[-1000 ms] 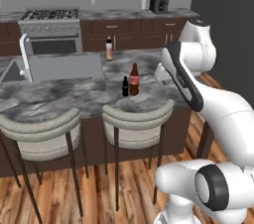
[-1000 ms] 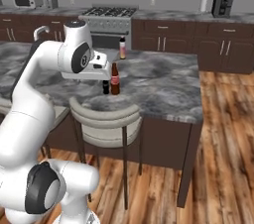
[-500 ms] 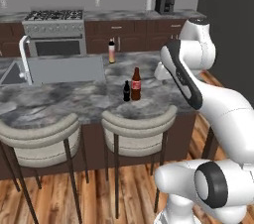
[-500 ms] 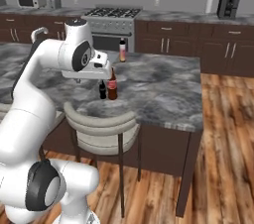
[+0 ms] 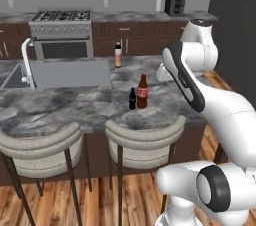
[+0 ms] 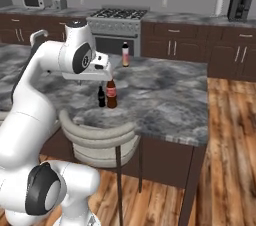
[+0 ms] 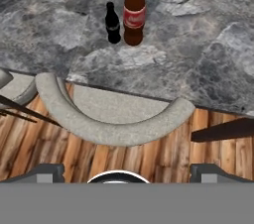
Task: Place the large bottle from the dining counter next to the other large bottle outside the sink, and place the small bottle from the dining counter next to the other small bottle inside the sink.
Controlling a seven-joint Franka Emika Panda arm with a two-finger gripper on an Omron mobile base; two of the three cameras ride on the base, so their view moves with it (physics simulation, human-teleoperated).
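The large bottle (image 5: 142, 91) (image 6: 111, 93) (image 7: 134, 9), dark brown with a red label, stands on the marbled dining counter (image 5: 75, 107) (image 7: 198, 54). The small dark bottle (image 5: 132, 99) (image 6: 101, 97) (image 7: 113, 23) stands close on its left. The other large bottle (image 5: 118, 55) (image 6: 125, 54), pale with a dark cap, stands at the counter's far edge beside the grey sink (image 5: 70, 73) and its white faucet (image 5: 26, 60). The other small bottle is hidden. My gripper (image 7: 127, 169) (image 6: 101, 76) hangs open and empty above the counter's near edge, short of both bottles.
Two grey-backed stools (image 5: 142, 137) (image 5: 40, 145) stand against the counter's near side, one (image 7: 114, 119) right under my hand. A stove (image 5: 62, 32) and a coffee machine (image 5: 175, 2) sit along the back wall. Wooden floor lies to the right of the counter.
The whole picture has shifted, so the base has driven and the two bottles now sit lower and nearer in both base views. The gripper stays open and empty.
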